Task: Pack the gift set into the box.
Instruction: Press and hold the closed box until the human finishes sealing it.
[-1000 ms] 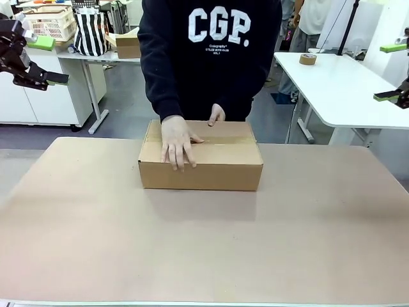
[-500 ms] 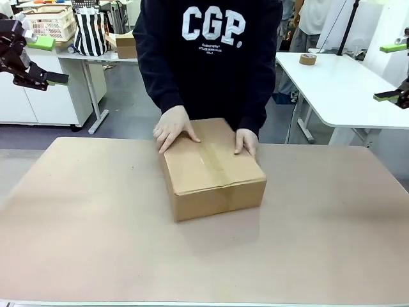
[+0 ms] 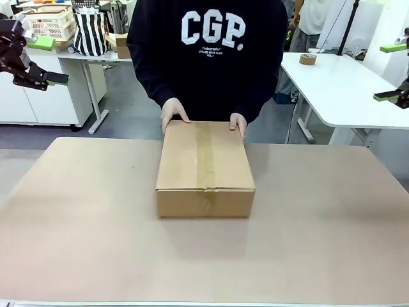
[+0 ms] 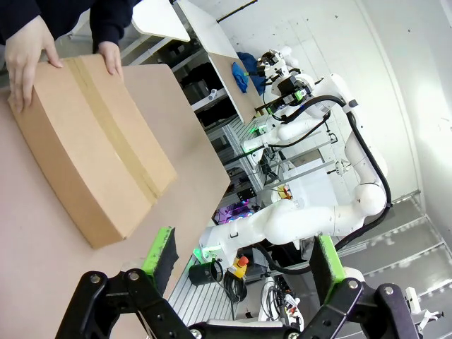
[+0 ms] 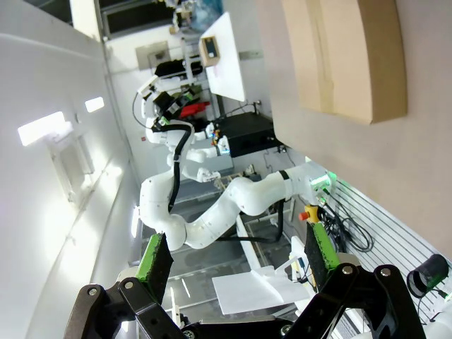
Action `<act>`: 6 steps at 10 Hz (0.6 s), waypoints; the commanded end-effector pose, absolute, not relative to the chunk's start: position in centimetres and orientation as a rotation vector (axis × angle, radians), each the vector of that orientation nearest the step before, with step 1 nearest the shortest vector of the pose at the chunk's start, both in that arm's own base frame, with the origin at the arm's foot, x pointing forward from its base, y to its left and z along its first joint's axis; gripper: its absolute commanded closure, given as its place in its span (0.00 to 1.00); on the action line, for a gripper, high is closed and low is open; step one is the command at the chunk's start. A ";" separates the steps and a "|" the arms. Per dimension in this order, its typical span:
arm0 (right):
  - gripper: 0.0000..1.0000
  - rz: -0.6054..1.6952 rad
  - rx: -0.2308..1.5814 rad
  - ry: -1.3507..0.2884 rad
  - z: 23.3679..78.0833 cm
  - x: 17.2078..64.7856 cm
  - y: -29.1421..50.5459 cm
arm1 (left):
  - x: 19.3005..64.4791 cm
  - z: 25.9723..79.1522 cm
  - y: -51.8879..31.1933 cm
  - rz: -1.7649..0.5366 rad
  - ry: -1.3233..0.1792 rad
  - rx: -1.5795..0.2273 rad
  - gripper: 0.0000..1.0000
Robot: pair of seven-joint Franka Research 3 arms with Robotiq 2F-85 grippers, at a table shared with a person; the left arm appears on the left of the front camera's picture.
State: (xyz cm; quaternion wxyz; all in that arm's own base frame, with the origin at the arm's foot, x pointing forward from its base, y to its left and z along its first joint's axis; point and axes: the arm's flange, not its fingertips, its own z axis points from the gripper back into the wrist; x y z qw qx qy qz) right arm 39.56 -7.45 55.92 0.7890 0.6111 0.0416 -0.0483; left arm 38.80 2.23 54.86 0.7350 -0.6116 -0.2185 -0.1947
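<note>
Brown taped box [image 3: 206, 167] w/ person's hands [image 3: 174, 112] on far edge; L+R jaws spread.

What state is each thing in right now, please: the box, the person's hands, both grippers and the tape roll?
Box: shut, taped along the top seam, lying flat on the table.
Person's hands: both resting on the box's far edge.
Left gripper: open, empty, raised off the table.
Right gripper: open, empty, raised off the table.
Tape roll: lying flat on the white side table.
</note>
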 end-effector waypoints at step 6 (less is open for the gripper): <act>0.00 -0.117 1.321 0.105 56.3 39.5 -7.4 | 38.7 55.0 2.2 -0.415 -0.479 -1.349 0.00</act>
